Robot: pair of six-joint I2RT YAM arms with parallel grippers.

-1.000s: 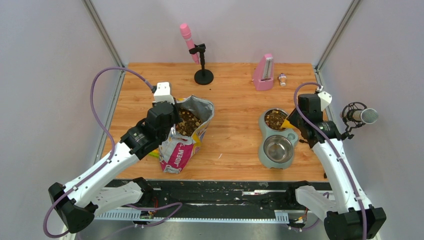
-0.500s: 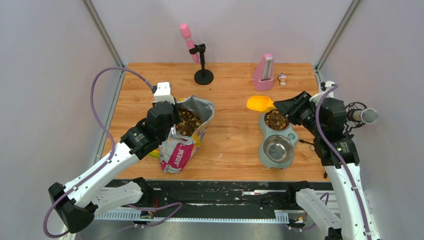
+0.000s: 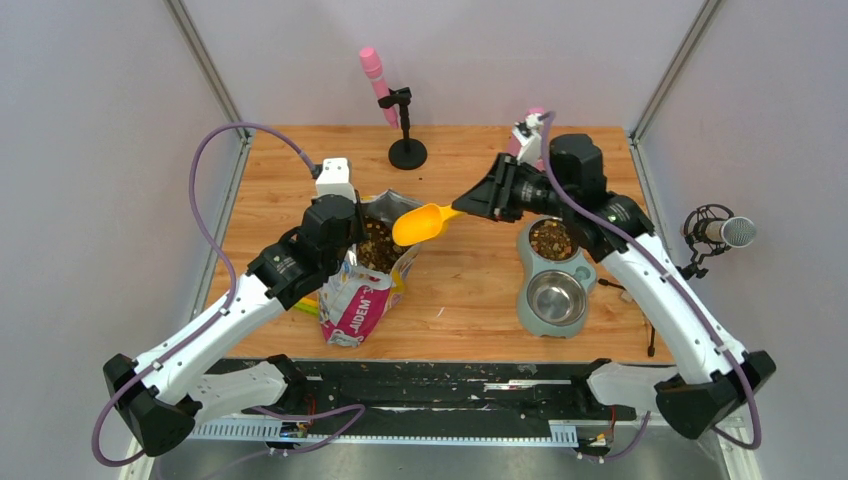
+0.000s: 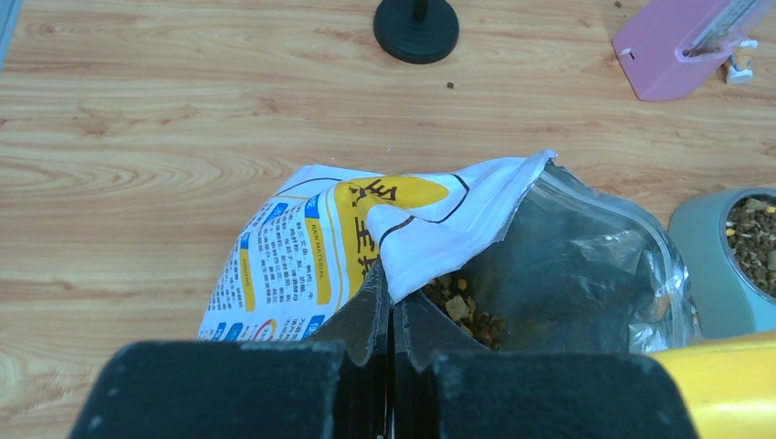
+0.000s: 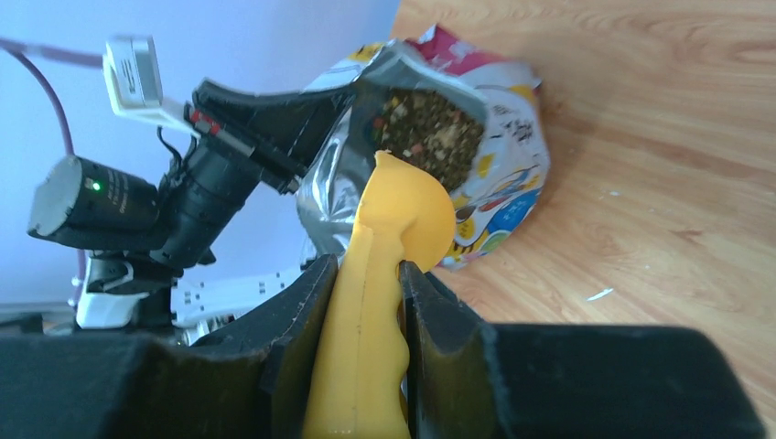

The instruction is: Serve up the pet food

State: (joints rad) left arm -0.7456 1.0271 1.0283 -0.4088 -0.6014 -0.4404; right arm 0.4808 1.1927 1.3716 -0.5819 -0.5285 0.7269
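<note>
The pet food [image 3: 377,243] fills the open printed bag [image 3: 352,300] left of centre, and more pet food [image 3: 551,240] lies in the far cup of the grey double bowl [image 3: 524,300]. My left gripper [image 4: 392,293] is shut on the bag's left rim and holds the mouth open over the kibble [image 4: 467,306]. My right gripper [image 3: 470,205] is shut on the handle of a yellow scoop [image 3: 422,224]. The scoop's head hangs just above the right side of the bag's mouth. In the right wrist view the scoop [image 5: 393,219] points at the kibble [image 5: 430,128]. No kibble shows in the scoop.
The near steel cup [image 3: 556,297] of the double bowl holds nothing. A pink microphone on a black stand [image 3: 405,150] stands at the back. A pink metronome [image 3: 527,135] is partly hidden behind my right arm. Another microphone [image 3: 722,232] juts in at the right edge.
My right arm has swung left from the double bowl, carrying the yellow scoop across the table to the bag's mouth. The left arm and the bag have barely moved.
</note>
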